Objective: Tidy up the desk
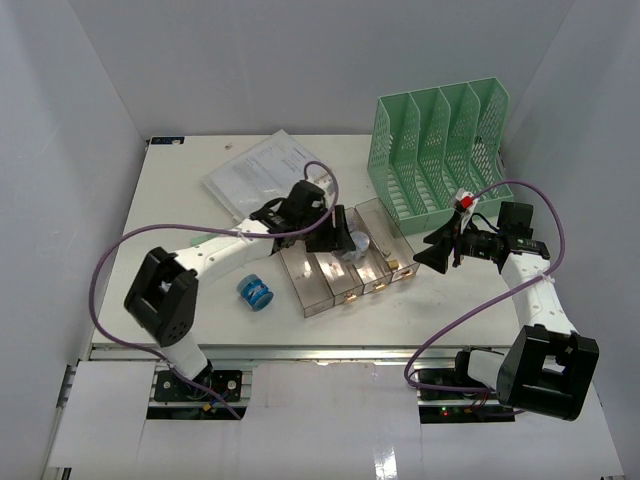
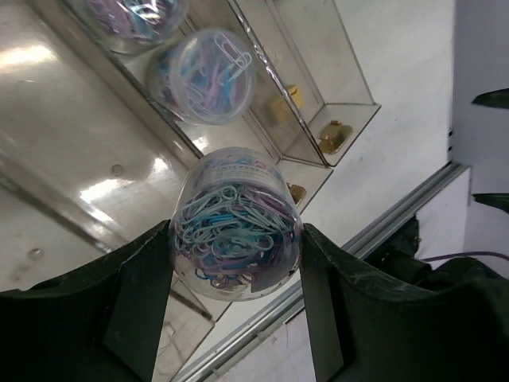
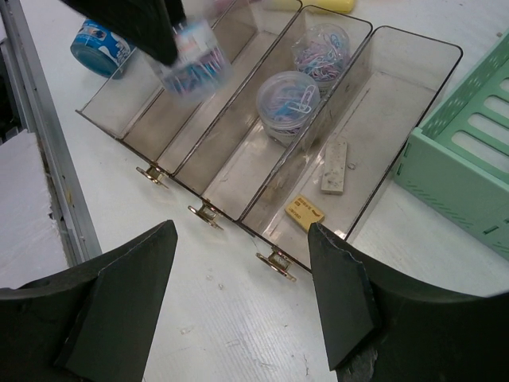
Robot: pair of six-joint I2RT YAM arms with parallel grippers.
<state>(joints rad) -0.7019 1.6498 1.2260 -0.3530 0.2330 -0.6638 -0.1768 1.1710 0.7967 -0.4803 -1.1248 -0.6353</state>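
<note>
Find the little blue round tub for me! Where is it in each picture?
Top view: the blue tub sits on the desk, just left of the clear tray.
Left wrist view: not in it; the left hand holds a jar of paper clips there.
Right wrist view: top left corner, beside the tray.
Shared landmark: the clear tray, seen in all three.

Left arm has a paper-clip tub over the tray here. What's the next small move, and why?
Probably lower the left gripper so the held tub enters the tray compartment with the two other clip tubs; it hangs above the tray, gripped.
</note>
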